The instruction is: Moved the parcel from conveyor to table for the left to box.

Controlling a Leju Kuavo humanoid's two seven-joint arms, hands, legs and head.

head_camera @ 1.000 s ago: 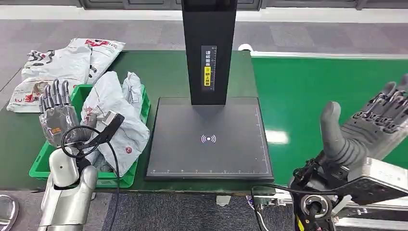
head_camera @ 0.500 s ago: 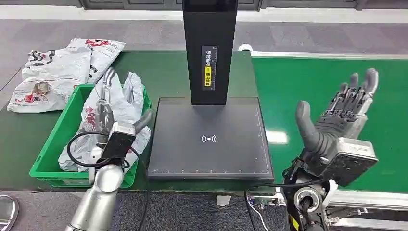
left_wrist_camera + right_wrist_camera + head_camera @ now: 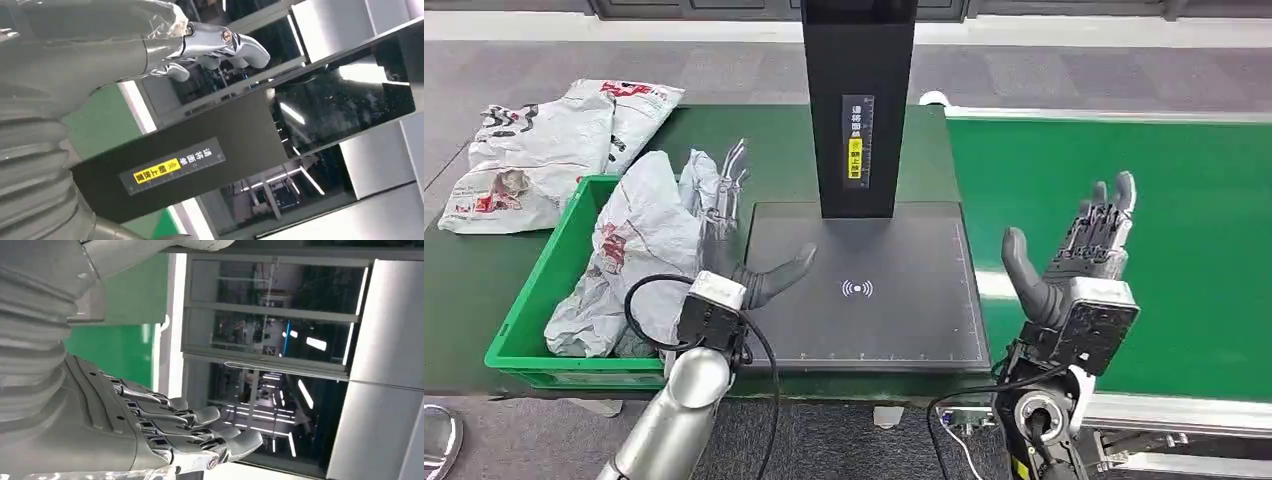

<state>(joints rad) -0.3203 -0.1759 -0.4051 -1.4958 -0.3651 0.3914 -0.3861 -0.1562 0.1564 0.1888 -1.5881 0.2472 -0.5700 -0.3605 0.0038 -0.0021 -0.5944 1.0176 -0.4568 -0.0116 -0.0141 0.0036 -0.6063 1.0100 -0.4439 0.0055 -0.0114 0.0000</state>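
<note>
Left arm (image 3: 669, 425) is a smooth silver tube, a black cable (image 3: 649, 300) looping beside the boxy grey wrist block just behind the left hand (image 3: 734, 245) — grey thumb, slim metallic fingers. Right hand (image 3: 1079, 250) is darker: thick grey thumb, black-linked fingers with silver tips, a square grey wrist housing — black cables trail below it. Ribbed grey cover (image 3: 30, 355) up close.

Parcel-sorting hall, green conveyor (image 3: 1124, 190), scanner stand (image 3: 860, 100), mailer bags (image 3: 544, 140)

Even bright overhead light, soft shadows. Glare patch on the green conveyor belt (image 3: 999, 285); strip-light reflections in the glossy black scanner screen (image 3: 345, 100). Wrist views slightly soft.
</note>
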